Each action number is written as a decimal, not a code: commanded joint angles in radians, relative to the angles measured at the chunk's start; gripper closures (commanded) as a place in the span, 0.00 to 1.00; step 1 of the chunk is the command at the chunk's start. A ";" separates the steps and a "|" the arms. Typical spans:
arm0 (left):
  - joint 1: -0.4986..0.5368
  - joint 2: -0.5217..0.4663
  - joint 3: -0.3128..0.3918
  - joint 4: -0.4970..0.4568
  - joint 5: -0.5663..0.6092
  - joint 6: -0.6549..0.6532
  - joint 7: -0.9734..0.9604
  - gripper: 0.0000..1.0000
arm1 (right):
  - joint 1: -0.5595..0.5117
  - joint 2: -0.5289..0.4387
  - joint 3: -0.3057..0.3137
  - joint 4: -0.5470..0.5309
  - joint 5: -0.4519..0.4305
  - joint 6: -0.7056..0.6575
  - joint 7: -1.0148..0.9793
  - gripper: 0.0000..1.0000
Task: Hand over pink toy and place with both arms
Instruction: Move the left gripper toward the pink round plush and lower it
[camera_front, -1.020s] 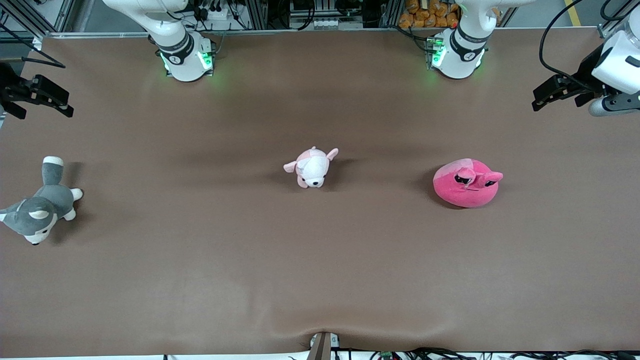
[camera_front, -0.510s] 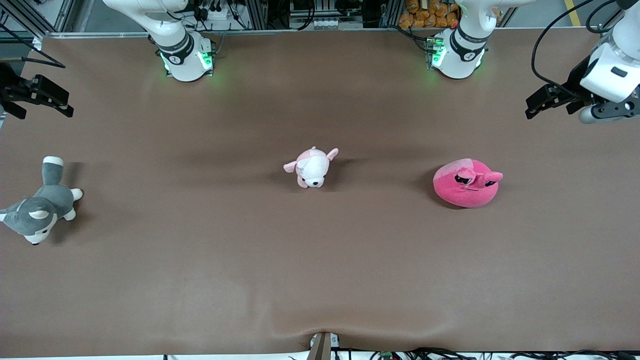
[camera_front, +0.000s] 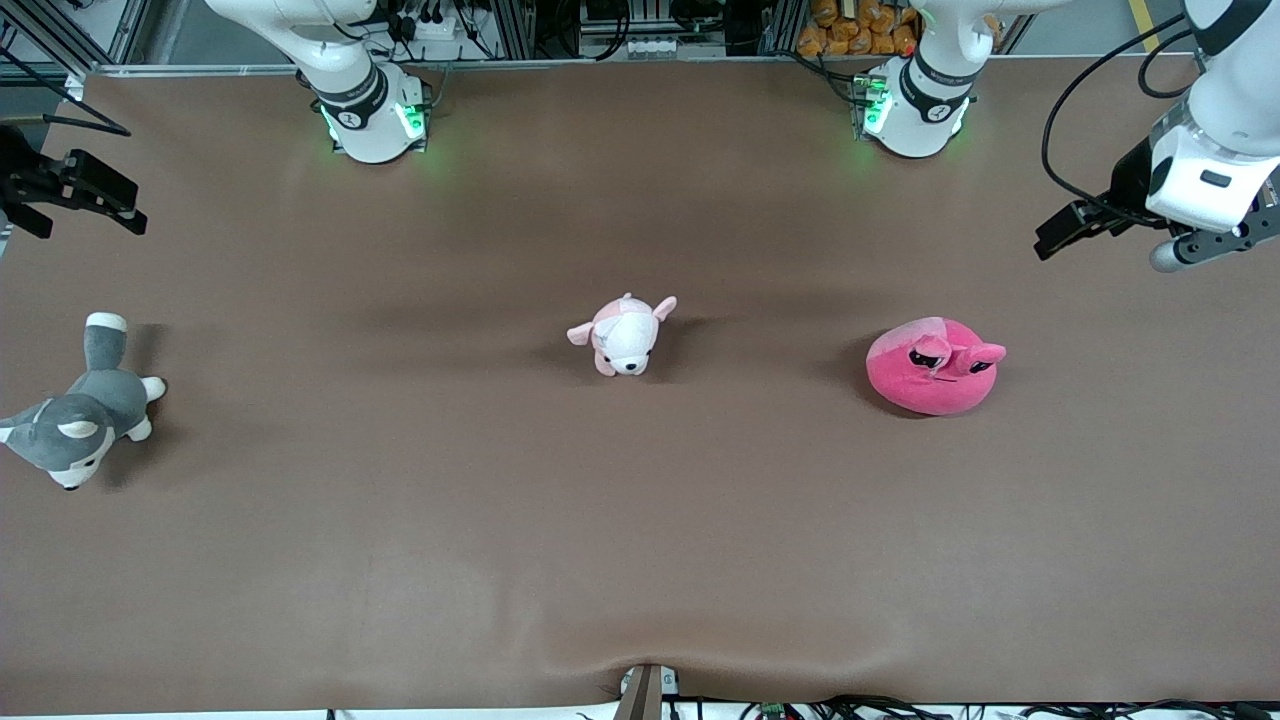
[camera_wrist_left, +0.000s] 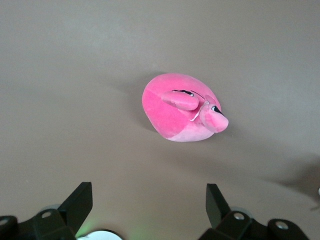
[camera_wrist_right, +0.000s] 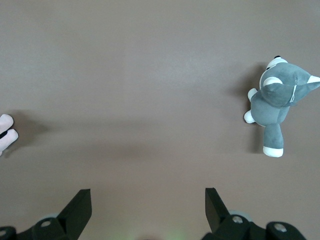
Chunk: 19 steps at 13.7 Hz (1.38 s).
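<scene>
Hovering over opposite bench ends, left gripper and right gripper spread their fingers; hot-pink round pink toy sits amid open surface.

A brown surface carries three plush animals that lie well apart. A small pale pink-and-white puppy plush lies near the middle of the surface, its white muzzle turned toward the front camera and one pink ear sticking out at each side. Taking the puppy as landmark, a grey-and-white husky plush lies well off toward the right arm's end of the surface, slightly nearer the front camera, on its side with its white-tipped tail pointing away from that camera.
</scene>
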 joint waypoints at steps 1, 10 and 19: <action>0.016 0.026 -0.009 -0.013 -0.005 0.034 -0.117 0.00 | -0.015 0.009 0.004 0.019 0.019 -0.010 -0.015 0.00; 0.047 0.170 -0.007 0.011 -0.068 0.051 -0.553 0.00 | -0.015 0.012 0.004 0.019 0.021 -0.010 -0.015 0.00; 0.056 0.250 -0.013 0.033 -0.070 0.073 -1.002 0.00 | -0.015 0.012 0.004 0.019 0.021 -0.010 -0.015 0.00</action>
